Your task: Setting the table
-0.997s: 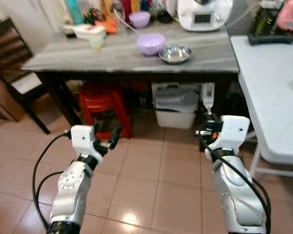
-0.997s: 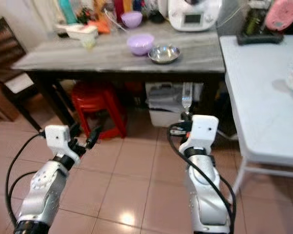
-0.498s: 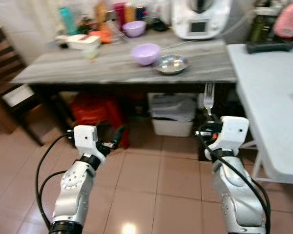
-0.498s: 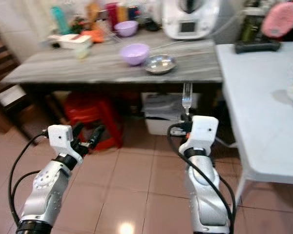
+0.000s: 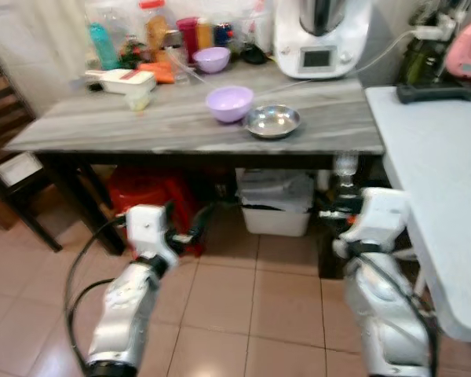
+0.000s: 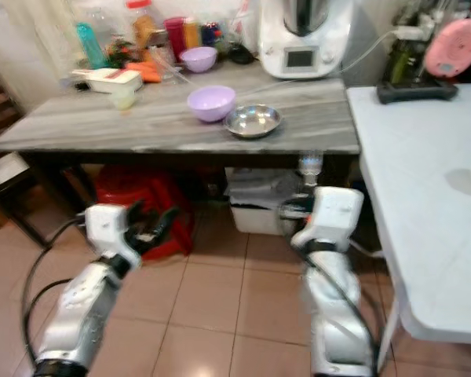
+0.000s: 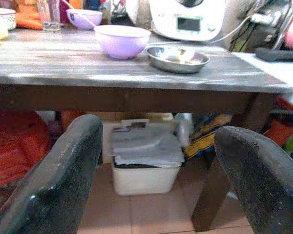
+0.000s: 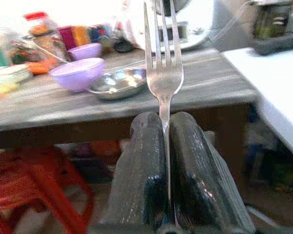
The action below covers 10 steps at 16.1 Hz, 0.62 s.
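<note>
The right gripper (image 8: 166, 161) has its fingers closed on the fork (image 8: 162, 73), held level with tines pointing forward; the left gripper (image 7: 156, 161) is spread open and empty; the counter (image 5: 180, 126) lies ahead and a little lower, with the purple bowl (image 5: 229, 103) and steel dish (image 5: 272, 120) beyond.
</note>
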Available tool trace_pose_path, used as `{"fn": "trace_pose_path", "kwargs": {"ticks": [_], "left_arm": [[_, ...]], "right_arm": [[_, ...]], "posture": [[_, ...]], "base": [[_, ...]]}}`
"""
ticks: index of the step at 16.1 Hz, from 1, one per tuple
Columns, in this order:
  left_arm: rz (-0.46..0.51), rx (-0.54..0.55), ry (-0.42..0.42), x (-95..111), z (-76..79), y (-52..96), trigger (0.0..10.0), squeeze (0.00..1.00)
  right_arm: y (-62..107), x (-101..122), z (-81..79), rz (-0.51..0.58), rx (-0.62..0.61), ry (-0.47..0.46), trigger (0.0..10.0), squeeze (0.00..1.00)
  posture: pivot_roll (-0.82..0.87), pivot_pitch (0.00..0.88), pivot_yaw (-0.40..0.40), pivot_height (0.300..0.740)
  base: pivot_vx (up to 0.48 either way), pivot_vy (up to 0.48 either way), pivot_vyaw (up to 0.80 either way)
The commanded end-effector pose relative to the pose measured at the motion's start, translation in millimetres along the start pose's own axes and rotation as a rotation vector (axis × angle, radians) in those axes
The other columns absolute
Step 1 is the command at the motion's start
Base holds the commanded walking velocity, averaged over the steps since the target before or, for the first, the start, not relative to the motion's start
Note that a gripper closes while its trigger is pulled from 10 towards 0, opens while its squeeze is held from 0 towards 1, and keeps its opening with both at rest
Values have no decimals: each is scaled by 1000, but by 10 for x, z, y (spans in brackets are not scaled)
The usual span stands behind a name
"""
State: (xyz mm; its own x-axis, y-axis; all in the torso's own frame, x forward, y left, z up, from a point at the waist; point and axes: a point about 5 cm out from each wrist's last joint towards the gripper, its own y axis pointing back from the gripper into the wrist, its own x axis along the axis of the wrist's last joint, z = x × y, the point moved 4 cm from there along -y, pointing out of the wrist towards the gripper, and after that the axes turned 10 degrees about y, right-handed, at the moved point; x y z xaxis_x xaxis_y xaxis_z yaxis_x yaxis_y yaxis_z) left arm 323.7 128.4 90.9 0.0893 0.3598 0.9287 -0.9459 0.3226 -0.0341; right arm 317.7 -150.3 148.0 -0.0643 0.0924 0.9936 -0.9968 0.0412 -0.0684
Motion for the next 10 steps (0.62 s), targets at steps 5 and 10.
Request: {"fn": "trace_pose_path", "kwargs": {"ticks": [5,10], "left_arm": [[8,-33,-3,30,83,-41,10000,0],[4,-43,0,8,117,-39,10000,0]], "right_arm": [[-14,40,72,17,-27,10,10000,0],[-17,45,80,19,-29,7,10000,0]], "posture": [[-89,17,116,740],[-90,19,116,740]], "base": [[374,0,0],[383,0,0]]}}
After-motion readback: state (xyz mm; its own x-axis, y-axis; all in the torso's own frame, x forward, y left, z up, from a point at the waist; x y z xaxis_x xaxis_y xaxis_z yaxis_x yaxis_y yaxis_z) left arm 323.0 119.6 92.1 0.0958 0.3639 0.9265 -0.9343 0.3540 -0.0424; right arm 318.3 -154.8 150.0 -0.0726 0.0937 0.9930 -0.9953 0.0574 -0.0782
